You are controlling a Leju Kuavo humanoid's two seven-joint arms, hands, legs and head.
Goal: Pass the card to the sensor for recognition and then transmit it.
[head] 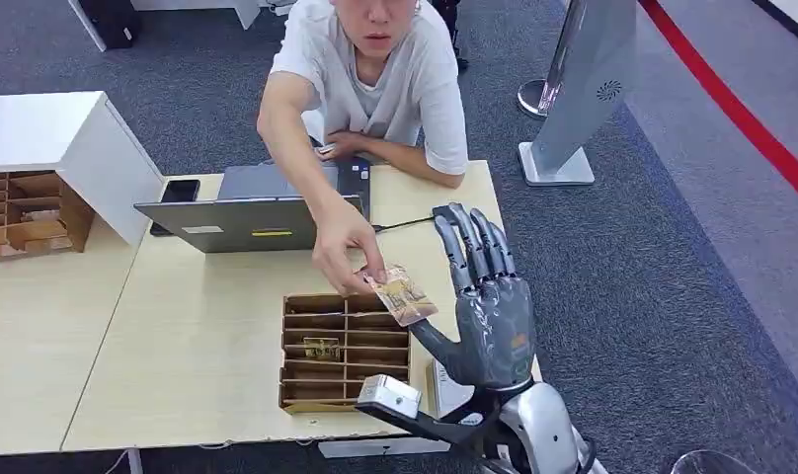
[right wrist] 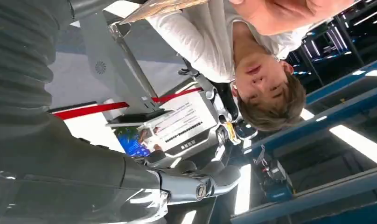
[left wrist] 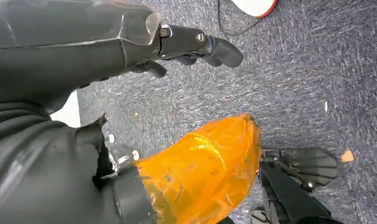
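Handing over looks like the step in hand: the card (head: 403, 295) sits between the person's hand (head: 346, 252) and the thumb of the robot's right hand (head: 489, 316), above the upper right corner of the wooden divided tray (head: 296, 348). Whether the thumb presses it I cannot tell; the person's fingers clearly pinch its far edge. I'd judge the person is offering the card and the next move calls for the robot closing its right hand to take it.

That right hand stands upright over the table's right edge, palm facing nine o'clock, fingers straight and pointing to twelve o'clock, thumb stretched toward the card. The left hand (left wrist: 196, 46) hangs over grey carpet, fingers open and nearly straight, holding nothing.
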